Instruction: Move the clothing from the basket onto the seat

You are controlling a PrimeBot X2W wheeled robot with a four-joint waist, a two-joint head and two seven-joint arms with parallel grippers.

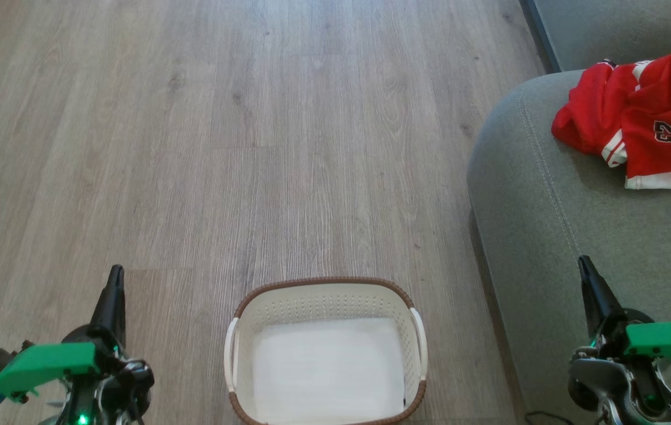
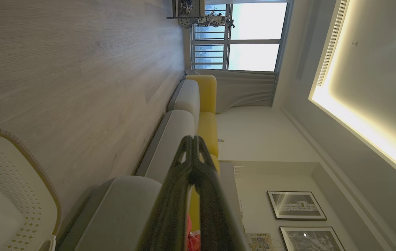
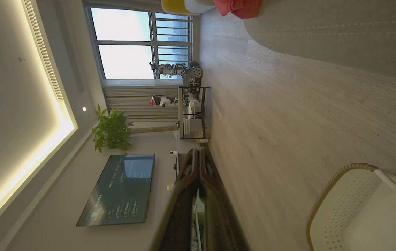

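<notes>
grey wood-look floor point(image 1: 253, 118), bright window point(image 2: 253, 54)

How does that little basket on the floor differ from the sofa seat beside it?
The basket is white perforated plastic with a brown rim; the seat is grey stitched fabric. The basket is far smaller than the seat. The basket holds no garments, while the seat carries the red clothing. Both have rounded edges.

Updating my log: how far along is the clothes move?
Done: the red clothing lies heaped on the seat, and the basket holds no garments. In hand: nothing; the left gripper and right gripper are shut, flanking the basket. Left: nothing apparent.
</notes>
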